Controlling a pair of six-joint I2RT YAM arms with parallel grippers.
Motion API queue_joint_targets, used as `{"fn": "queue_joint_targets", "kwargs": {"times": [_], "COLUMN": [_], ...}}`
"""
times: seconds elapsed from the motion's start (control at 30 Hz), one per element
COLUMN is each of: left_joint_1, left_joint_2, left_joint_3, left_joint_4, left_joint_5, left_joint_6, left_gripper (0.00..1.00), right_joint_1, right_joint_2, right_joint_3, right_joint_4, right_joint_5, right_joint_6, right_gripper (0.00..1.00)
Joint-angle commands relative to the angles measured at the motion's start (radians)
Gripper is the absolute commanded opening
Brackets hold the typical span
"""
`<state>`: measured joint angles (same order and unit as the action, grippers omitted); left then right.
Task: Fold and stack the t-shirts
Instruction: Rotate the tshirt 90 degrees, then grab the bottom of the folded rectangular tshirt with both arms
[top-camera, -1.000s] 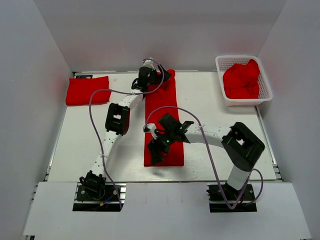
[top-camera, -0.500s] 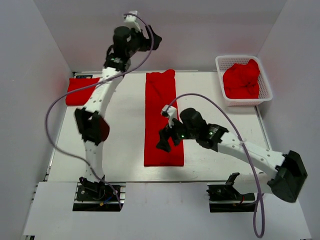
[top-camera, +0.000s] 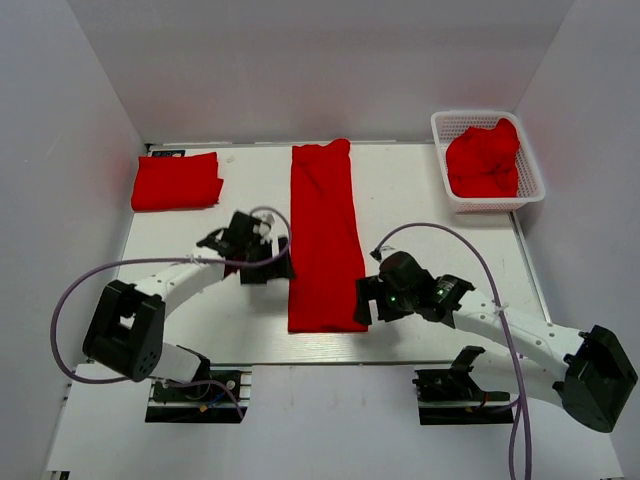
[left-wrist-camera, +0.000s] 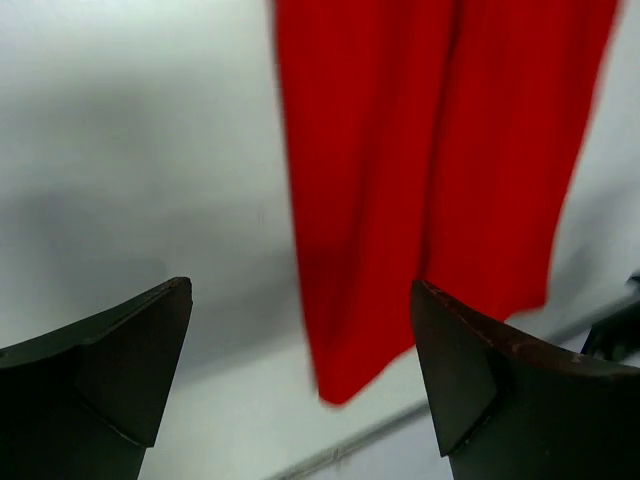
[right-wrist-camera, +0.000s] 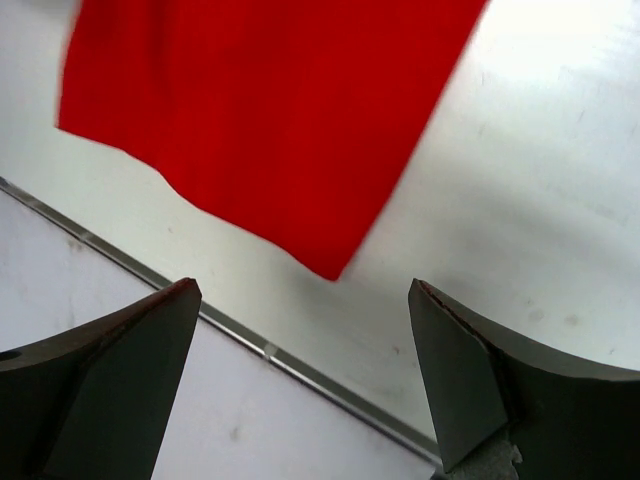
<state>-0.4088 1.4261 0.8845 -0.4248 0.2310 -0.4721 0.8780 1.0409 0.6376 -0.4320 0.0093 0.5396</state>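
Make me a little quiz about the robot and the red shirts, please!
1. True or false: the white basket is empty.
2. Where does the long folded shirt lie? A) in the basket B) flat in the middle of the table C) draped over the basket's rim
3. Fill in: both sets of robot jaws are ___ and hold nothing.

Key:
1. False. Crumpled red shirts are piled inside it.
2. B
3. open
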Motion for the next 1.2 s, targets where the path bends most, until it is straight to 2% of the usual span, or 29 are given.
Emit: {"fn": "queue_joint_targets", "kwargs": {"times": [0.0, 0.07, 0.17, 0.33, 0.4, 0.6, 0.7, 0.73, 0.77, 0.8, 0.93, 1.03, 1.07, 1.13, 1.17], "left_joint_1": [-0.076, -0.107, -0.159, -0.217, -0.229, -0.275, -0.298, -0.298, -0.309, -0.309, -0.329, -0.329, -0.338, -0.338, -0.338], "left_joint_2": [-0.130, -0.156, -0.167, -0.153, -0.138, -0.116, -0.107, -0.107, -0.107, -0.107, -0.098, -0.089, -0.089, -0.079, -0.079], "left_joint_3": [-0.120, -0.192, -0.216, -0.254, -0.254, -0.285, -0.311, -0.326, -0.335, -0.349, -0.375, -0.375, -0.366, -0.355, -0.343], "left_joint_4": [0.017, 0.029, -0.020, 0.021, 0.003, 0.003, 0.012, 0.036, 0.049, 0.060, 0.078, 0.078, 0.078, 0.078, 0.069], "left_joint_5": [0.109, 0.134, 0.096, 0.100, 0.044, 0.010, 0.001, 0.014, 0.042, 0.053, 0.041, 0.041, 0.030, 0.021, 0.008], "left_joint_6": [-0.068, -0.068, -0.048, -0.069, -0.080, -0.102, -0.123, -0.123, -0.135, -0.148, -0.174, -0.174, -0.174, -0.174, -0.174], "left_gripper": [1.00, 1.00, 1.00, 1.00, 1.00, 0.84, 0.74, 0.70, 0.63, 0.61, 0.49, 0.36, 0.29, 0.22, 0.16], "right_joint_1": [-0.011, -0.016, -0.025, -0.042, -0.051, -0.080, -0.093, -0.093, -0.094, -0.099, -0.105, -0.111, -0.109, -0.109, -0.112], "right_joint_2": [0.020, 0.044, 0.083, 0.155, 0.188, 0.261, 0.292, 0.304, 0.311, 0.317, 0.320, 0.326, 0.330, 0.332, 0.331], "right_joint_3": [-0.026, -0.035, -0.032, -0.012, -0.004, -0.001, -0.006, -0.007, -0.007, -0.007, -0.012, -0.006, -0.004, -0.001, 0.002], "right_joint_4": [-0.045, -0.039, -0.011, 0.025, 0.030, 0.075, 0.097, 0.098, 0.101, 0.099, 0.113, 0.111, 0.111, 0.111, 0.113], "right_joint_5": [-0.064, -0.080, -0.101, -0.143, -0.158, -0.220, -0.262, -0.270, -0.281, -0.281, -0.284, -0.287, -0.287, -0.289, -0.285], "right_joint_6": [0.091, 0.100, 0.109, 0.100, 0.095, 0.076, 0.071, 0.069, 0.066, 0.066, 0.068, 0.066, 0.065, 0.063, 0.060], "right_gripper": [0.90, 0.90, 0.90, 0.90, 0.89, 0.83, 0.74, 0.67, 0.65, 0.63, 0.34, 0.24, 0.18, 0.15, 0.09]}}
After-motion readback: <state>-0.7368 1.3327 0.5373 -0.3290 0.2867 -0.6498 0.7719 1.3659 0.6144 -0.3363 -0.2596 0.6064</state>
